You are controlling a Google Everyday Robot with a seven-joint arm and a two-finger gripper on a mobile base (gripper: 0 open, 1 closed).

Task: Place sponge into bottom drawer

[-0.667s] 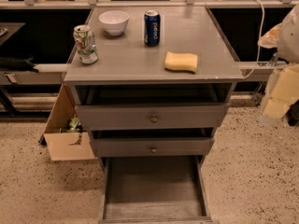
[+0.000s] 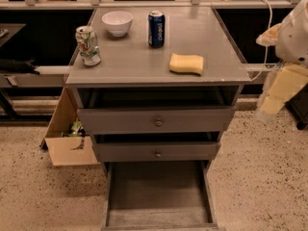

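The pale-yellow sponge (image 2: 186,63) lies flat on the grey cabinet top (image 2: 134,61), near its front right. The bottom drawer (image 2: 158,194) is pulled open at floor level, and its worn floor is bare. My gripper (image 2: 276,97) hangs at the right edge of the view, pale yellow under the white arm. It is beside the cabinet's right side, to the right of the sponge and apart from it. Nothing shows in it.
On the cabinet top stand a white bowl (image 2: 117,22), a blue soda can (image 2: 156,29) and a green-and-white can (image 2: 88,45). Two upper drawers (image 2: 158,122) with round knobs are slightly open. An open cardboard box (image 2: 67,138) sits on the floor at the left.
The arm and gripper at the right have edged slightly left toward the cabinet. The sponge and the drawers have not moved.
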